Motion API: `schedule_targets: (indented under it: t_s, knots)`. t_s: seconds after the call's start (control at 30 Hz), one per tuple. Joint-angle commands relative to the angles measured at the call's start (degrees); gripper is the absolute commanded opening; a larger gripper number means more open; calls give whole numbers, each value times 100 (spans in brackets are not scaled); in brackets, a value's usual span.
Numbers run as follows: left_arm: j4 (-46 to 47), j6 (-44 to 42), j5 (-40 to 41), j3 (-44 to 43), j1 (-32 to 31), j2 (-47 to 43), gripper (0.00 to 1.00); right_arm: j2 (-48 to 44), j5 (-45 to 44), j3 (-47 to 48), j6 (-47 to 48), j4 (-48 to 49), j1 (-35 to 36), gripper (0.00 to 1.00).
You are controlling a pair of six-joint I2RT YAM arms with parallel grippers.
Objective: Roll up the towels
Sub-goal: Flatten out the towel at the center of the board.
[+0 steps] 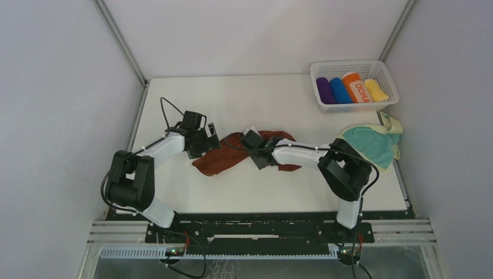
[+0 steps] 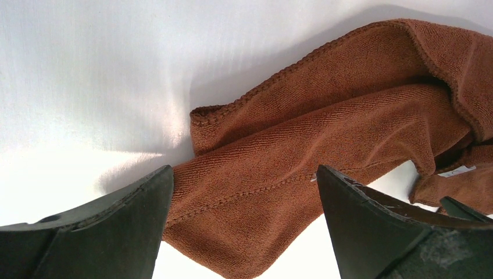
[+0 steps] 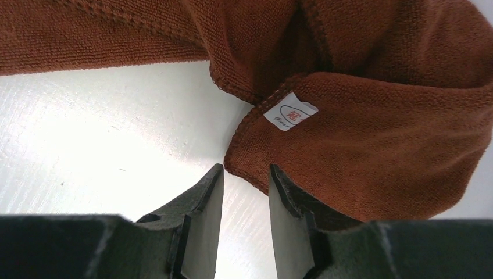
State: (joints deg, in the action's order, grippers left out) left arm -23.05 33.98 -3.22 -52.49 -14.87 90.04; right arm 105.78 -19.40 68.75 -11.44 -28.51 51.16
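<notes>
1. Across the middle of the white table [image 1: 261, 99] lies the rust-brown towel [image 1: 218, 160], a crumpled oblong running from near-left to far-right. It is bunched and folded over itself, not flat and not rolled. It probably needs spreading out before rolling can begin.
2. At the table's right edge, well apart from the brown one, the teal towel [image 1: 372, 145] lies in a loose heap. Its pale cream side shows along the border, and part of it hangs over the edge. Neither gripper is near it, so it seems to wait its turn.
3. In the far-right corner stands a white basket [image 1: 356, 107] holding finished rolls. It is likely where rolled towels end up.
4. Over the towel's left end, the left gripper [image 2: 244, 170] has its jaws spread wide. Brown cloth lies between and below them and nothing is clamped. This looks like a stance for taking hold of that end.
5. At the towel's right part, the right gripper [image 3: 245, 168] has its jaws only narrowly apart. Bare table shows in the gap, and a hemmed corner of cloth sits just beyond the tips. It looks lined up to pinch that corner.
6. Beside that corner, a small white label [image 3: 290, 111] is sewn into the hem.
</notes>
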Motion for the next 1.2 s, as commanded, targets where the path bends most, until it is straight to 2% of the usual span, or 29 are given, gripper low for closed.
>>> schedule_targets:
  t_s: [0.0, 0.23, 0.37, 0.4, 0.53, 0.57, 0.8, 0.97, 1.17]
  knots:
    - [91, 61, -13, 94, -38, 14, 97, 83, 200, 165, 52, 172, -36, 33]
    - [94, 48, -51, 93, -66, 70, 97, 281, 202, 165, -71, 82, -95, 33]
    - [94, 48, -79, 88, -61, 133, 97, 388, 53, 165, -137, -122, -135, 29]
    - [91, 48, -87, 95, -64, 136, 97, 391, 51, 165, -139, -146, -148, 26]
    - [74, 47, -64, 160, -63, 117, 97, 132, -50, 131, -90, -187, -183, 2]
    - [73, 48, -57, 200, -64, 92, 97, 13, -84, 116, -74, -188, -197, 0]
    - [63, 72, -33, 423, -47, -259, 96, -1401, -121, -113, 57, -275, -611, 0]
    - [-86, -84, -11, 190, 106, -432, 95, -2228, 157, -537, 214, -89, -956, 0]
    - [-232, -256, -161, -295, 172, 1, 85, -2603, 308, -845, 178, 44, -1196, 0]
